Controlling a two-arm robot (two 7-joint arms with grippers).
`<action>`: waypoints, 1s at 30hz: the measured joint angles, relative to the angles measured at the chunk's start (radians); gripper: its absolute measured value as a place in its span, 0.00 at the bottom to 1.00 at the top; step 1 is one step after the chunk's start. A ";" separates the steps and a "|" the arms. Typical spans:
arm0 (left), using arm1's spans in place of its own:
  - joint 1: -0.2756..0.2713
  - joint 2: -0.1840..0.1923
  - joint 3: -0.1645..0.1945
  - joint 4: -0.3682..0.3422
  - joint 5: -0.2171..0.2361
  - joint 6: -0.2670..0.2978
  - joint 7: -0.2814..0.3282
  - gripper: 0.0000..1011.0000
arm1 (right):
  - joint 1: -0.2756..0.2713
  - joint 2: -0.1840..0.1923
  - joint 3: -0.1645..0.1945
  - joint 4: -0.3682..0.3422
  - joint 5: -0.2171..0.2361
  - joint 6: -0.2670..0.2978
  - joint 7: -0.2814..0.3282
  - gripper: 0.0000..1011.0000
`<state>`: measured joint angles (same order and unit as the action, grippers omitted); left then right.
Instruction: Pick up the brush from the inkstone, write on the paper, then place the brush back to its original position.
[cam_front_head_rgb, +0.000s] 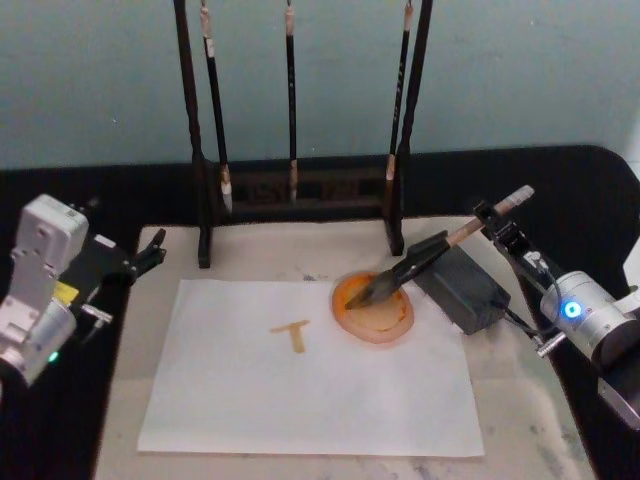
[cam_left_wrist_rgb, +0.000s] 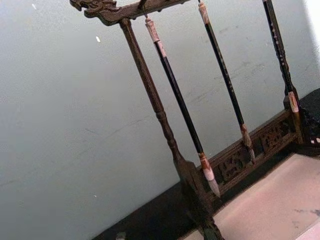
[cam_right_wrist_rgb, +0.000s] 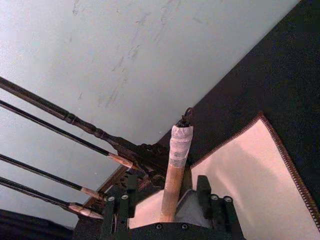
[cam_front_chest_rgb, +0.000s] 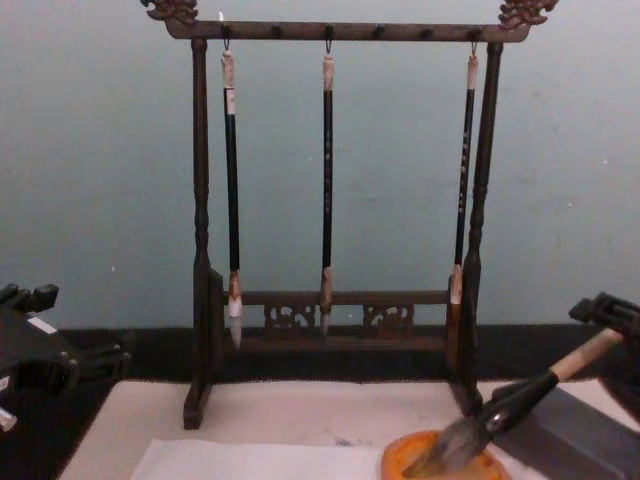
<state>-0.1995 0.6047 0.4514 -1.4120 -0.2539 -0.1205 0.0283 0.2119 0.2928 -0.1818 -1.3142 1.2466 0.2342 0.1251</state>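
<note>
The brush (cam_front_head_rgb: 440, 250) lies slanted, its bristle tuft in an orange dish (cam_front_head_rgb: 375, 318) and its dark lower part on the dark inkstone (cam_front_head_rgb: 470, 290). My right gripper (cam_front_head_rgb: 497, 225) is at the pale upper handle. In the right wrist view its fingers (cam_right_wrist_rgb: 202, 186) stand open on both sides of the handle (cam_right_wrist_rgb: 175, 165), with gaps. The white paper (cam_front_head_rgb: 300, 400) lies flat and bears a tan "T" mark (cam_front_head_rgb: 293, 333). My left gripper (cam_front_head_rgb: 148, 255) is parked off the mat's left edge.
A dark wooden stand (cam_front_head_rgb: 300, 190) with three thin black-handled brushes hanging from it stands at the back of the cream mat (cam_front_head_rgb: 300, 262). The orange dish overlaps the paper's right upper corner. Black tabletop surrounds the mat.
</note>
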 joint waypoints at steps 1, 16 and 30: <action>0.000 0.000 0.000 0.000 0.000 0.000 0.000 1.00 | 0.000 0.000 0.000 0.000 0.000 0.000 0.000 0.74; 0.000 0.000 0.000 0.000 0.000 0.000 0.000 1.00 | 0.000 0.000 0.001 0.000 -0.002 0.001 0.000 0.28; 0.000 0.000 0.000 0.000 0.000 0.000 0.000 1.00 | 0.000 0.000 0.001 0.000 -0.002 0.001 0.000 0.15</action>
<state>-0.1995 0.6047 0.4514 -1.4119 -0.2539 -0.1205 0.0283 0.2122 0.2925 -0.1813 -1.3141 1.2446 0.2351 0.1254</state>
